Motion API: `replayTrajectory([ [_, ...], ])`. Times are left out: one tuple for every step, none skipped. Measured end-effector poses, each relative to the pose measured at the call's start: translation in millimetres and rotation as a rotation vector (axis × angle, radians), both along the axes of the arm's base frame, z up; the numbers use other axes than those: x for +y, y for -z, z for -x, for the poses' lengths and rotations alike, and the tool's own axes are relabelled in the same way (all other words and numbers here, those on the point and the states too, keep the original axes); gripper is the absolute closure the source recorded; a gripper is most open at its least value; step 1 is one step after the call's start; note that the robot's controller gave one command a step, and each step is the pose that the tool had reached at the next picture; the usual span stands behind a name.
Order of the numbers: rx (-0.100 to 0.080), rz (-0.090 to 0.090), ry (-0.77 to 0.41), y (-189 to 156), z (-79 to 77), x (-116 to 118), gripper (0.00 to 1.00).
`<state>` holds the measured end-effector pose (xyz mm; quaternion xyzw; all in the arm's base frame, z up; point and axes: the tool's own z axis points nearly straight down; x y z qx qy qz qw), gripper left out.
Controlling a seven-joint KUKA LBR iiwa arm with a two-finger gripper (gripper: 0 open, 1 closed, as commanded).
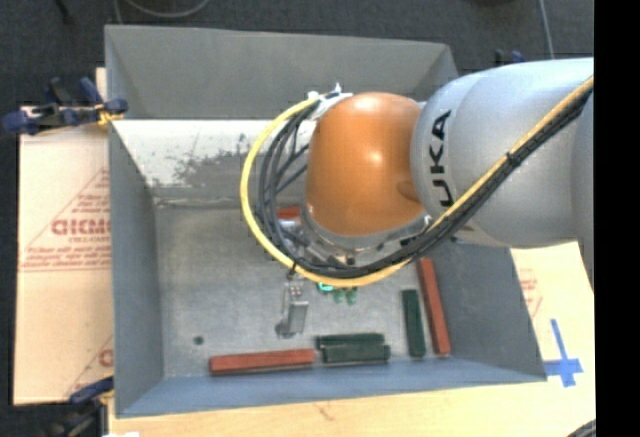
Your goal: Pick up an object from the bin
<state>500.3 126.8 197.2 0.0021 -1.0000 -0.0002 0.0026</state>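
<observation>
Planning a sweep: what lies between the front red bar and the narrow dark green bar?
A dark green block, right beside the red bar, seen in the camera view.

The arm's orange-capped wrist hangs over the middle of the grey bin [133, 265], its gripper [292, 313] down by bare floor near a long red-brown bar [262, 361] lying end to end with a dark green block [352, 349], while a slim green bar [411, 323] and a second red-brown bar [433, 305] lie side by side at the right wall.

Grey bin [135, 255]; red-brown bar [262, 361]; dark green block [352, 350]; orange wrist cover [360, 160]
</observation>
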Motion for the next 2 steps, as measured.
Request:
replayTrajectory([
  [-0.004,0.0,-0.013,114.6,20.5,-25.9,0.0],
  [-0.008,0.001,0.178,126.4,-10.7,-87.2,0.0],
])
